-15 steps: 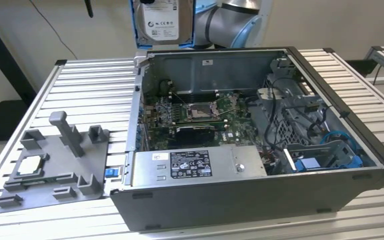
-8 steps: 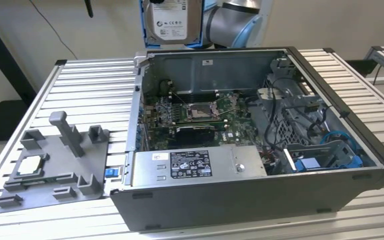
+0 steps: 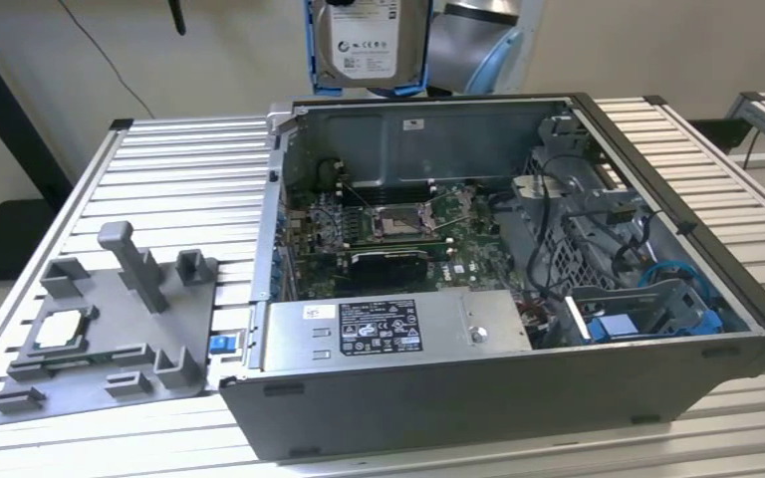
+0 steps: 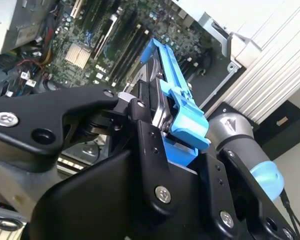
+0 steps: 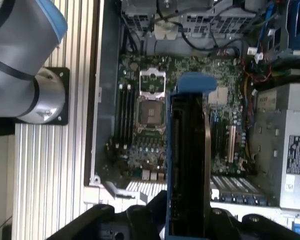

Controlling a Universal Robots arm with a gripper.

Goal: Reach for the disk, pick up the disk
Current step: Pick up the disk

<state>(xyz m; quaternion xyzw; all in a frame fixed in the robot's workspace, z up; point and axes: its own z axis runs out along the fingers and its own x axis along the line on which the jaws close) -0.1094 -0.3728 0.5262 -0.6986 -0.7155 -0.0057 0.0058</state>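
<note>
- We see the disk [image 3: 367,42] hanging upright above the rear wall of the open computer case [image 3: 701,249], label facing the exterior view, its blue frame showing along both sides; we judge the pick-up done, since it hangs clear of the machine with nothing under it.
- In the second wrist view the disk [image 4: 162,107] sits edge-on between the black fingers [image 4: 147,145] of the gripper [image 4: 165,132], the jaws pinching it across its flat faces; that hold, we judge, keeps the thin body from tipping.
- In the first wrist view the disk [image 5: 190,160] points down over the motherboard [image 5: 150,100], with the empty processor socket [image 5: 151,112] just beside its edge in the picture.
- The power supply [image 3: 389,334] lies along the case's near wall, and an empty blue drive bracket [image 3: 681,309] sits at the exterior view's right.
- A grey fixture [image 3: 117,329] rests on the slatted table [image 3: 183,169] at the exterior view's left, well apart from the case.
- Cut off: the exterior view crops the disk's top and the arm above it.
- Hidden: the far finger's contact lies behind the blue frame, so we cannot tell how deep the grip runs.
</note>
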